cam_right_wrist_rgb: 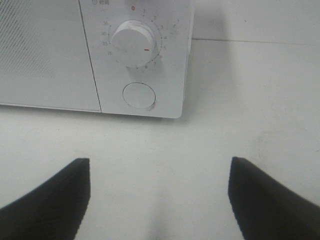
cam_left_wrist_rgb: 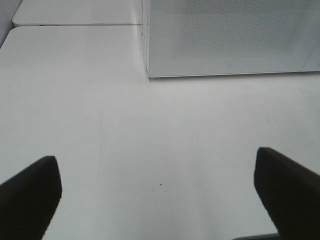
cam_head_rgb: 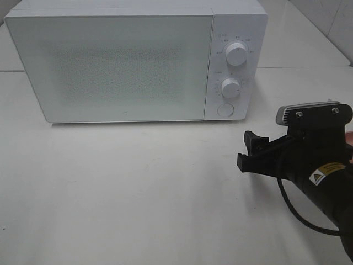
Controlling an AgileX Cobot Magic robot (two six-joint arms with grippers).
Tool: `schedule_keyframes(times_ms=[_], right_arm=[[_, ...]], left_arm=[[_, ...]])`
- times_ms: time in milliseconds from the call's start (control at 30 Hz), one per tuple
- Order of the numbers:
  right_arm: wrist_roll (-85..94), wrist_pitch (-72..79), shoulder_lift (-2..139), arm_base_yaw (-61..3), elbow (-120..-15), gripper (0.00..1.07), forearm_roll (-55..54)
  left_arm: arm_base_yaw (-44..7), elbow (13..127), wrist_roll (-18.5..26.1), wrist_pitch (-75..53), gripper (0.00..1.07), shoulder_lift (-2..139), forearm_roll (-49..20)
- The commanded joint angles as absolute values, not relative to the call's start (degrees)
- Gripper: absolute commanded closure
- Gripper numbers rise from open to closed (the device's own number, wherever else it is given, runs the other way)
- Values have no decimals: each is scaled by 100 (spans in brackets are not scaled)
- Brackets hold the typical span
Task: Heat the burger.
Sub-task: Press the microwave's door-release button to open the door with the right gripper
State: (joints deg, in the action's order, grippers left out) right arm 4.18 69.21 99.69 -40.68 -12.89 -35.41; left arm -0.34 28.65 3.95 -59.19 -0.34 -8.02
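Note:
The burger is out of view in every frame. A white microwave [cam_head_rgb: 110, 61] stands at the back of the white table with its door shut; its front corner [cam_left_wrist_rgb: 230, 35] also shows in the left wrist view. My right gripper [cam_head_rgb: 247, 149] is open and empty, hovering low over the table in front of the microwave's control panel. In the right wrist view my right gripper [cam_right_wrist_rgb: 159, 162] faces the lower dial [cam_right_wrist_rgb: 134, 37] and the round door button [cam_right_wrist_rgb: 139, 95]. My left gripper [cam_left_wrist_rgb: 156, 156] is wide open over bare table, short of the microwave's left front corner.
The control panel carries an upper dial [cam_head_rgb: 236, 53], a lower dial [cam_head_rgb: 230, 88] and a round button [cam_head_rgb: 224, 109]. A sliver of something reddish [cam_head_rgb: 350, 135] peeks out behind the right arm at the frame edge. A table seam [cam_head_rgb: 309, 67] runs behind the microwave.

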Motion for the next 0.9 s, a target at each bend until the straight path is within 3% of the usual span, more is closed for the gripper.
schedule_keyframes(times_ms=[33,333,500,600,800,867,900], right_arm=[[-464,7523,9958,-4079,-1278,32,-3518],[-3226,7506,9958,-4079,-1278,32,-3518],[-5735,7483,9958,-4079,-1278,32,-3518],[-5999,7483,9958,-4079,-1278,33,-3518],[-7311,7483,9958,-4074,-1278,47,-3713],[-8027,7454,9958,-4074,-1278,67,-3822],[-8027,7454,9958,-4074,-1278,67,-3822]], left_arm=[[-57,2842,361,-5890,7,-155,-825],[-57,2842,361,-5890,7,-155,-825],[-57,2842,361,-5890,7,-155,-825],[-57,2842,361,-5890,7,-155,-825],[-57,2842,361,-5890,7,-155,-825],[-57,2842,361,-5890,7,-155,-825],[-57,2842,361,-5890,7,-155,-825]])
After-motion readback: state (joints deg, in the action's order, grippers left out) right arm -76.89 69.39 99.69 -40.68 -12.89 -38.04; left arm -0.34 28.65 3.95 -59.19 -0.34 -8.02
